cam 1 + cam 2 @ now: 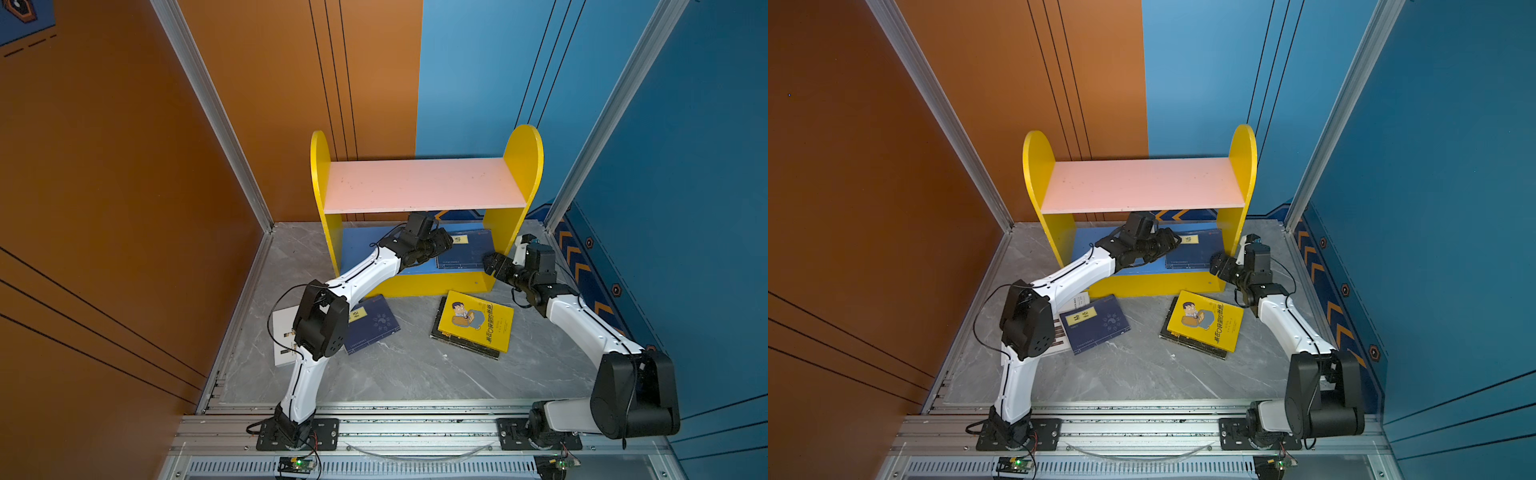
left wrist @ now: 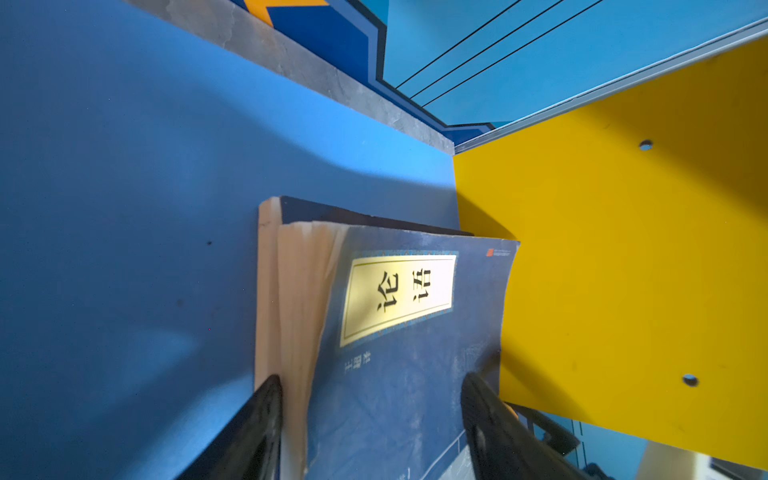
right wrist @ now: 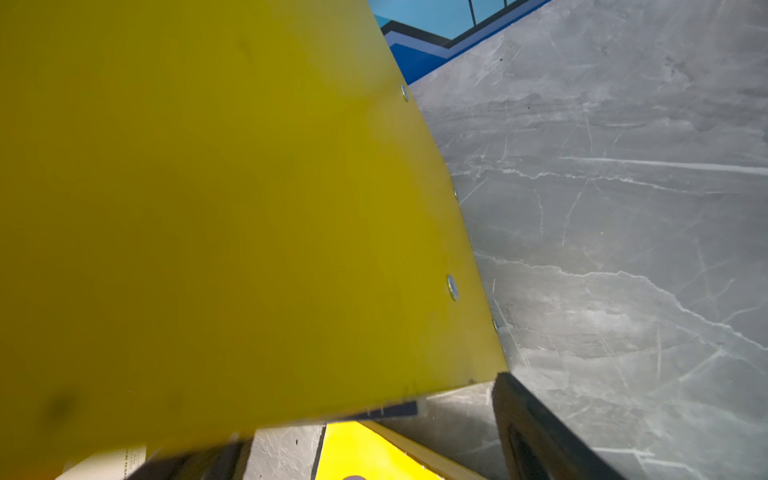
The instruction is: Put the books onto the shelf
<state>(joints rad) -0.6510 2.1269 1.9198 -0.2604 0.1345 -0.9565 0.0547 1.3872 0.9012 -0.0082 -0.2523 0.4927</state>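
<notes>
The shelf (image 1: 424, 185) stands at the back, with yellow side panels, a pink upper board and a blue lower board (image 1: 361, 249). My left gripper (image 1: 448, 243) (image 2: 374, 382) reaches under the pink board. It is open, its fingers either side of a navy book (image 1: 469, 249) (image 2: 395, 374) that lies on another navy book (image 2: 316, 208). My right gripper (image 1: 492, 264) (image 3: 361, 436) is open at the front edge of the right side panel (image 3: 249, 208). On the floor lie a navy book (image 1: 374, 328), a white book (image 1: 282, 332) partly under my left arm, and a yellow book (image 1: 478, 320) on a black book (image 1: 465, 347).
The floor is grey marble (image 1: 415, 374). An orange wall (image 1: 104, 208) closes the left and a blue wall (image 1: 685, 208) the right, with aluminium posts at the back corners. The metal rail (image 1: 415, 428) with both arm bases runs along the front.
</notes>
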